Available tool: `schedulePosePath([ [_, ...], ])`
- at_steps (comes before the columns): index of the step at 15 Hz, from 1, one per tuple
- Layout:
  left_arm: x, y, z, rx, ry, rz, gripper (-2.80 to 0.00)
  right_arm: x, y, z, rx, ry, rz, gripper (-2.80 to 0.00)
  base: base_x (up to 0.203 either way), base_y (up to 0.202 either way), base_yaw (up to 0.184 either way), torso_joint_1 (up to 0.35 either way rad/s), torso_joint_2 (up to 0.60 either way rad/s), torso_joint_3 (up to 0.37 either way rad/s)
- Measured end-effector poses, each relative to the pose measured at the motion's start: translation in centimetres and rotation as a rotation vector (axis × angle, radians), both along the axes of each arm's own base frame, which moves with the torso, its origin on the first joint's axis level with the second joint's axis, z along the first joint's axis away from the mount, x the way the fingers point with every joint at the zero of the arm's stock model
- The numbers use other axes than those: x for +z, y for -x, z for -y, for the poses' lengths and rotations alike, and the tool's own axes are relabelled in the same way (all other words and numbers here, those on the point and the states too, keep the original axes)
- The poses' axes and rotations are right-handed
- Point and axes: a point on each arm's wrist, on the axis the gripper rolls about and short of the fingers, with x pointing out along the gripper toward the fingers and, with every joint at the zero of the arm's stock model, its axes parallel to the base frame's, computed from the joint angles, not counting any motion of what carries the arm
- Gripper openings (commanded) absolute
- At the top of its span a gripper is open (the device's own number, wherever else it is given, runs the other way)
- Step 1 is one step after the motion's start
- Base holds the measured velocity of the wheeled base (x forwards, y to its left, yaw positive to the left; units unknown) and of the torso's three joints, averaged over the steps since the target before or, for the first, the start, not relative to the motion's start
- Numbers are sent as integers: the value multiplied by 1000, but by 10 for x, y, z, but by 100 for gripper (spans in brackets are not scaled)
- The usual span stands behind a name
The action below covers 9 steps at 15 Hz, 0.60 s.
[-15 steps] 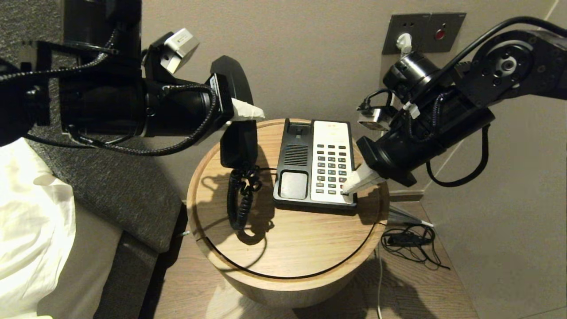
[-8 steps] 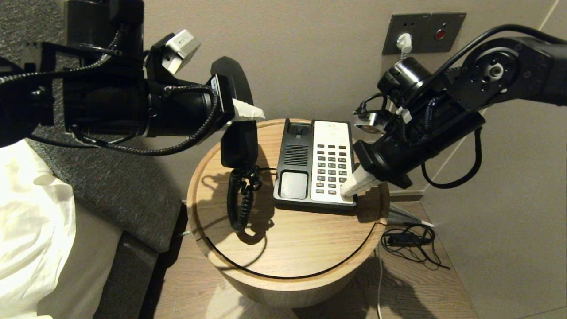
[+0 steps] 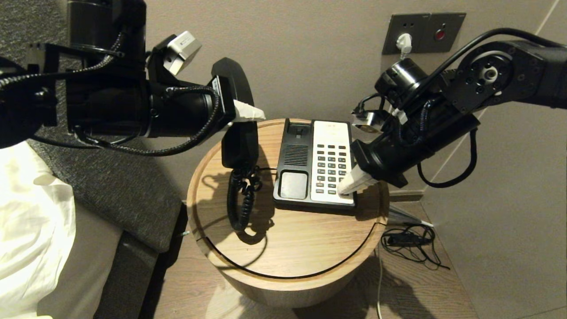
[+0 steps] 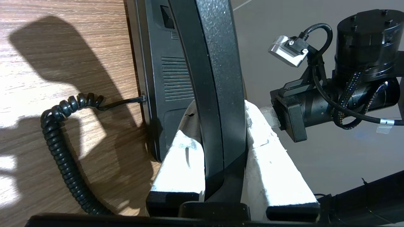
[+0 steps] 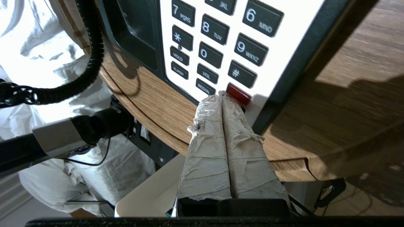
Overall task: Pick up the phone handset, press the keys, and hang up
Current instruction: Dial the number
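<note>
A black-and-white desk phone (image 3: pixel 315 163) sits on the round wooden table (image 3: pixel 288 248). My left gripper (image 3: pixel 252 114) is shut on the black handset (image 3: pixel 239 133) and holds it upright above the table, left of the phone; the handset (image 4: pixel 217 94) shows between the white pads in the left wrist view. Its coiled cord (image 3: pixel 241 199) hangs down to the table. My right gripper (image 3: pixel 342 191) is shut and empty, its tip at the keypad's near right corner. In the right wrist view the closed tip (image 5: pixel 222 96) rests by the red key (image 5: pixel 238 93), below the # key.
A wall socket plate (image 3: pixel 423 32) with a plug is behind my right arm. Loose cables (image 3: pixel 409 241) lie on the floor right of the table. A grey upholstered bed edge (image 3: pixel 110 190) and white bedding (image 3: pixel 31 230) are at the left.
My right gripper has moved slightly left and toward the keypad's lower right keys. My left gripper and the handset have stayed nearly still.
</note>
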Motion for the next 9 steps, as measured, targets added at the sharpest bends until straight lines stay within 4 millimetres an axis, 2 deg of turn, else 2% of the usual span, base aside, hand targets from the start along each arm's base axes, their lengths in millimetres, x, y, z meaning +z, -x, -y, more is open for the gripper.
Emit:
schedulePosePath([
  [9,-1,0,0,2,-1,-2,-280,-5,-3,0,-26,56,20,-280,0,0,0,0,0,0],
])
